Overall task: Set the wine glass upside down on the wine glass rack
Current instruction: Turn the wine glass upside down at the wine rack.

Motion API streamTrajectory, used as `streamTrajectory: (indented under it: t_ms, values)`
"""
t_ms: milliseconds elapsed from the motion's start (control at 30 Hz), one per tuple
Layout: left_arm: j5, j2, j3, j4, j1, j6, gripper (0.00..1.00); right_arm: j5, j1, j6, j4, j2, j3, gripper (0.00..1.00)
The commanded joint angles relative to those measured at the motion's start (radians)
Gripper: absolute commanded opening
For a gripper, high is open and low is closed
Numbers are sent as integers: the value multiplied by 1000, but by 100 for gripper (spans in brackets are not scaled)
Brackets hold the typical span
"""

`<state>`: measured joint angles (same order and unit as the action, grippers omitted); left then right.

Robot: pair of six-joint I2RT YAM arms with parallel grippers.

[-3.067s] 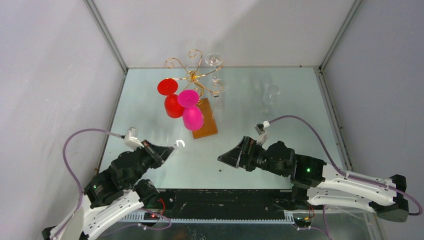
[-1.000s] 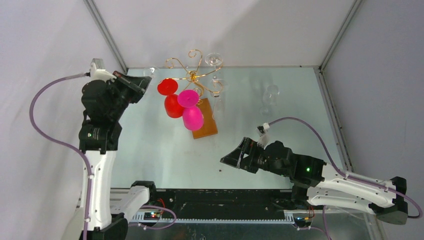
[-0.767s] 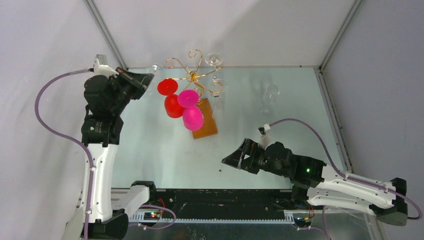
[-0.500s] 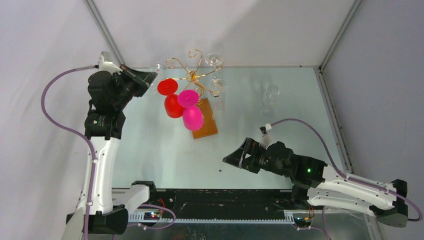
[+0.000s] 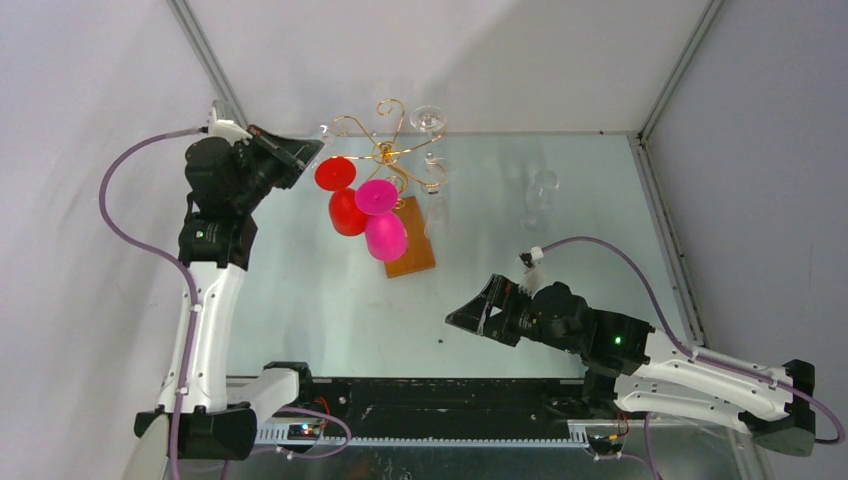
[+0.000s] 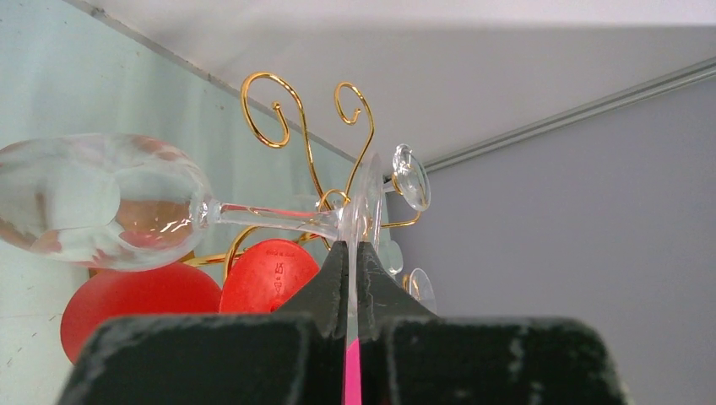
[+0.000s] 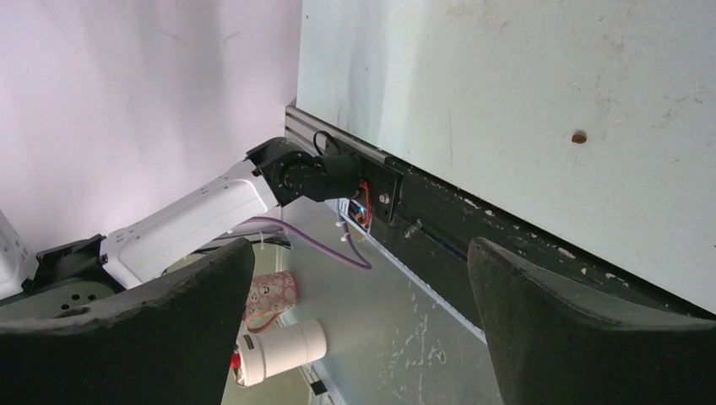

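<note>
Near right, low over pale scuffed table (image 5: pixel 330 310): black right gripper (image 5: pixel 462 308), blunt fingers spread wide. Far left, held high: left gripper (image 6: pixel 350 253) pinched on flat foot of clear wine glass (image 6: pixel 127 202), thin stem upright, rounded bowl hanging down. Just beyond: wine glass rack (image 5: pixel 385 152), gold wire scrolls, brown wooden base, glossy red glass (image 5: pixel 347 212) and magenta glass (image 5: pixel 385 236) hung upside down.

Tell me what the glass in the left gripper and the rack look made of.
The wine glass looks like clear glass or plastic: see-through, with glints. The wine glass rack looks like shiny gold metal wire bent into curls, on a brown, probably wooden base.
</note>
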<state>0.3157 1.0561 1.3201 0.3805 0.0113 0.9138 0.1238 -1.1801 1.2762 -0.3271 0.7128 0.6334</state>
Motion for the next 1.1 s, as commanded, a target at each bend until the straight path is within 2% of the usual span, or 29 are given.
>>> streamTrajectory:
  t_ms: [0,1067]
  values:
    - [36,5,-3,-97,-8,20,0,-1,4,3,14,0,-1,100]
    - [222,153,40,-189,2,112,0,9,5,11,-29,-31,-21,100]
